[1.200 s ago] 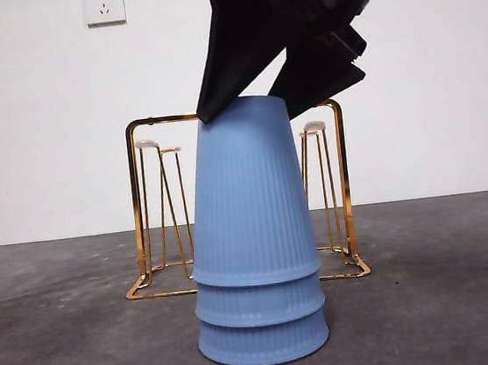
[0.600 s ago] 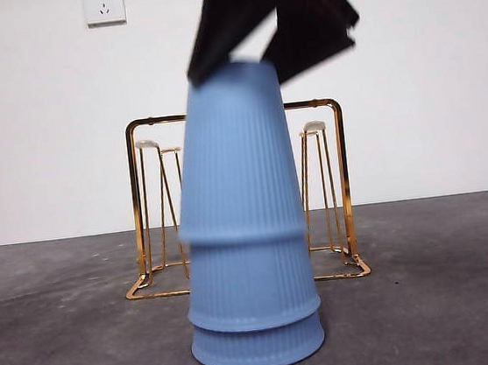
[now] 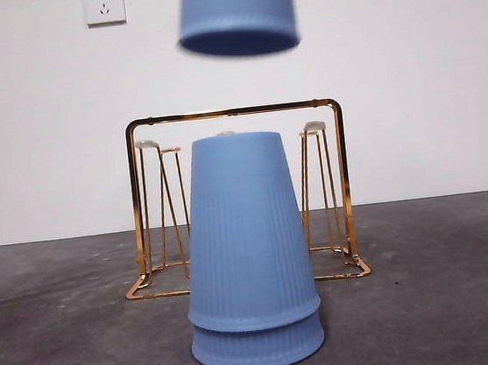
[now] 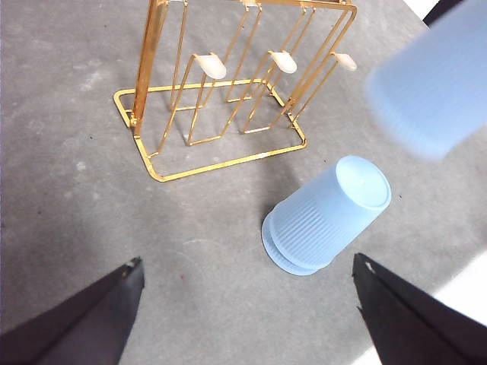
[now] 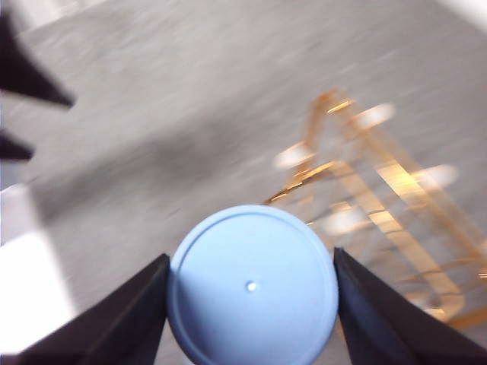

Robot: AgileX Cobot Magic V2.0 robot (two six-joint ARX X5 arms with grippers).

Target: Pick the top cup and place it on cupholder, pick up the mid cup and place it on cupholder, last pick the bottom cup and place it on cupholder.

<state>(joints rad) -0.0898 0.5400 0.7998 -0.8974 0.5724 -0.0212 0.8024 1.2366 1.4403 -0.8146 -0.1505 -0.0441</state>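
A blue ribbed top cup [image 3: 236,12] hangs upside down high above the table, clear of the stack. My right gripper [image 5: 251,285] is shut on it, one jaw on each side of its flat base [image 5: 253,281]. The same cup [image 4: 437,84] shows blurred in the left wrist view. Two nested blue cups [image 3: 248,252] stand upside down on the table in front of the gold wire cupholder [image 3: 231,112]; the stack [image 4: 323,217] also shows in the left wrist view beside the cupholder [image 4: 221,84]. My left gripper [image 4: 247,304] is open, hovering apart from the stack.
The grey table [image 3: 68,343] stretches to both sides of the stack. A white wall with sockets [image 3: 104,5] stands behind. The cupholder's white-tipped prongs [image 4: 211,66] carry no cups.
The top cup has come off the stack and risen well above it with the right gripper. The remaining two cups have settled back on the table.
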